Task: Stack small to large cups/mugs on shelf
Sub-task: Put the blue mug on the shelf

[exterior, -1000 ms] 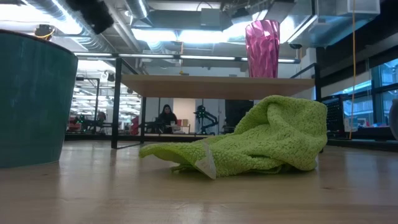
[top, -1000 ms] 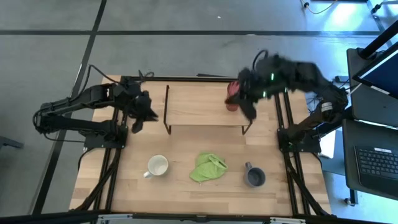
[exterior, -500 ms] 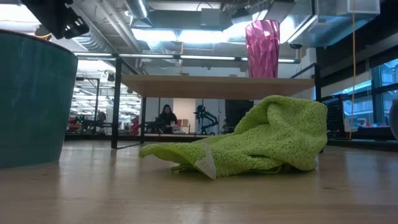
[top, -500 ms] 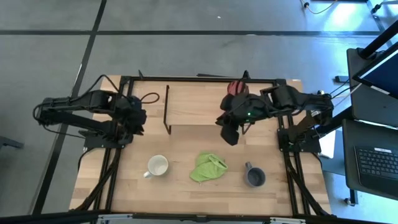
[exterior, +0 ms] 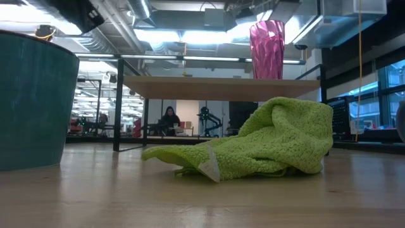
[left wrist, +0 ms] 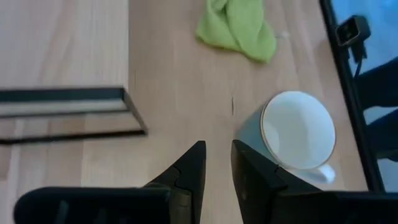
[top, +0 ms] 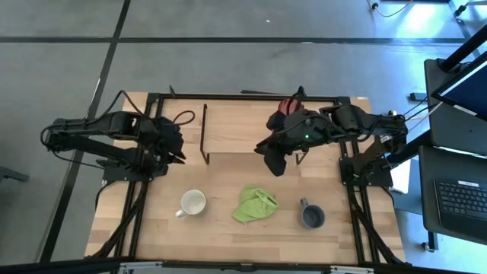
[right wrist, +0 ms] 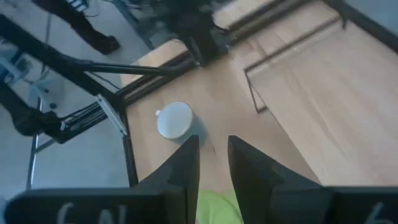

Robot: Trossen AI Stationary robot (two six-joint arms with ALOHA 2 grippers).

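The red ribbed tumbler (top: 287, 106) stands upright on the right end of the light-wood shelf (top: 243, 129); the low view shows the tumbler (exterior: 267, 49) on the shelf board (exterior: 221, 88). The mug with the cream-white inside (top: 193, 203) stands on the table at the near left, and also shows in the left wrist view (left wrist: 298, 134). The small grey-blue mug (top: 311, 216) stands at the near right. My right gripper (top: 274, 164) is part open and empty, over the table just near of the shelf's right end. My left gripper (top: 176, 148) is part open and empty, left of the shelf.
A light green cloth (top: 255, 204) lies crumpled on the table between the two mugs. The shelf's black rod legs (top: 204, 133) stand at its ends. The table's black frame rails run along both sides. A person sits far back in the room (exterior: 169, 118).
My right gripper has left the red tumbler and moved toward the table's near edge and a little left, off the shelf. The tumbler stays upright on the shelf. My left gripper has moved slightly toward the near edge.
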